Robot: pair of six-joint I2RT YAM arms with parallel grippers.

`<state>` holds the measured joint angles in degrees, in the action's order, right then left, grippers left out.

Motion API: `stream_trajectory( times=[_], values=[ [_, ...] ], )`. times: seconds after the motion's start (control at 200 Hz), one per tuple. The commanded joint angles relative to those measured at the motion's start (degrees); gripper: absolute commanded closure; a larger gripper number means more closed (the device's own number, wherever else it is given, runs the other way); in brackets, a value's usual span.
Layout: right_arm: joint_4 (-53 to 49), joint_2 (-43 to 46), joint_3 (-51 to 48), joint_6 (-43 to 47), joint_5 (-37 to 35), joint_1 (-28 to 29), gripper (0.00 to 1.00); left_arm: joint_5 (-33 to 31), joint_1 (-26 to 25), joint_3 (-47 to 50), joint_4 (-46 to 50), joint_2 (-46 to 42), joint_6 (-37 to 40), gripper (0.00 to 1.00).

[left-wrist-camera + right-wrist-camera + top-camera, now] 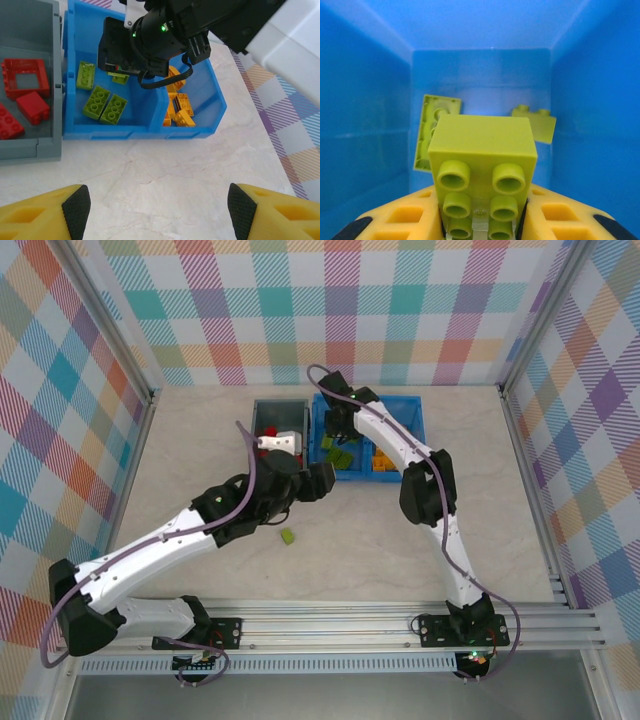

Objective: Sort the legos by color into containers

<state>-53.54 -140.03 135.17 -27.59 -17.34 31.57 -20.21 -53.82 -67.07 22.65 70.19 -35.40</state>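
— Where was the right gripper (482, 220)?

— Low inside the left compartment of the blue bin (145, 131). Its yellow fingers (405, 217) were pinching a lime brick (482, 150) by two sides, with the studs turned toward the wrist camera.

— Anything beyond it?

— Two more lime pieces lay on the compartment floor, a longer one (437, 130) to the left and a smaller one (535, 122) to the right. Through the left wrist camera I counted four lime legos (97, 101) in that compartment. Two of them lay side by side near the front wall.

— And the other compartment?

— Orange legos (180, 107), piled close to the divider.

— The reds?

— In the grey bin (30, 147), just left of the blue one. There was an open red frame (44, 75) and red bricks (32, 107) nearer the front wall.

— What about the left gripper (160, 210)?

— Spread wide, with nothing between its black pads (77, 207). It hung over the bare surface (165, 165) in front of the blue bin.

— Was anything lying loose?

— One lime lego (287, 536) lay on the surface, apart from both bins and close beside the left arm in the overhead view.
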Motion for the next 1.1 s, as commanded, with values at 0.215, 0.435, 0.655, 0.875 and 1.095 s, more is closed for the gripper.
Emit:
stream_trajectory(
  times=[0.215,0.435,0.655,0.875,1.095],
  values=[
    [-6.1,-8.6,13.4,1.6,3.1,-1.2,0.6,-3.3,-2.5,-2.3,0.0,1.6,-0.6,0.25],
    [-5.8,-9.3,13.7,0.2,4.9,-1.5,0.54,-3.6,-2.7,-1.4,0.4,0.1,-0.6,0.25],
    [-7.6,-8.0,15.7,-0.7,6.2,-1.5,0.43,-5.0,-2.9,-1.6,3.0,-2.1,-1.0,0.25],
    [-7.3,2.0,14.8,1.2,5.8,-0.4,0.47,-11.1,-2.9,-1.8,17.3,-4.3,-8.8,0.25],
    [9.9,30.9,-19.9,5.7,2.3,5.0,0.48,-8.2,-1.8,5.3,27.3,-5.0,-18.4,0.24]
  ],
)
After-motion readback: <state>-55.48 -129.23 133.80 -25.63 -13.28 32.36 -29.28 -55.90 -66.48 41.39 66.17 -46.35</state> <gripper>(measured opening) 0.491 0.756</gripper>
